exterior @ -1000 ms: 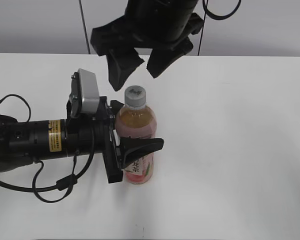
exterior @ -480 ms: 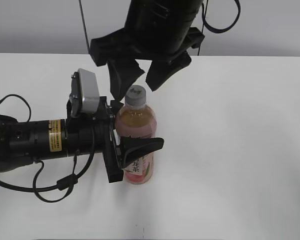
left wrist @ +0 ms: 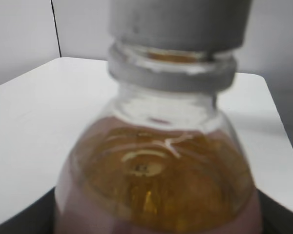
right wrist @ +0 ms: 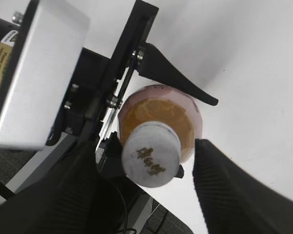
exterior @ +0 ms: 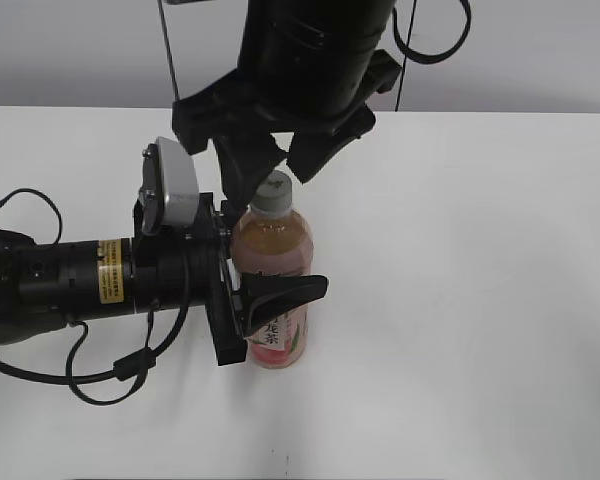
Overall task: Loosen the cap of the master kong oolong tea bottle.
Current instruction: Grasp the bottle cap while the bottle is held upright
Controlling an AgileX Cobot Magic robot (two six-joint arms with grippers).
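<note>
The master kong oolong tea bottle (exterior: 271, 270) stands upright on the white table, with amber tea and a pink-and-white label. Its white cap (exterior: 274, 192) has a dark mark on top, seen from above in the right wrist view (right wrist: 150, 154). My left gripper (exterior: 255, 285) comes in from the left and is shut on the bottle's body; the bottle fills the left wrist view (left wrist: 158, 180). My right gripper (exterior: 277, 165) hangs just above the cap, open, with one finger on each side of it (right wrist: 146, 168), not touching.
The white table (exterior: 480, 300) spreads to the right and front. The left arm's body (exterior: 70, 285) and its cable lie along the table's left side. A grey wall runs behind.
My right gripper has come down and slightly left, from just above the cap to straddling it. The left gripper and the bottle have not moved.
</note>
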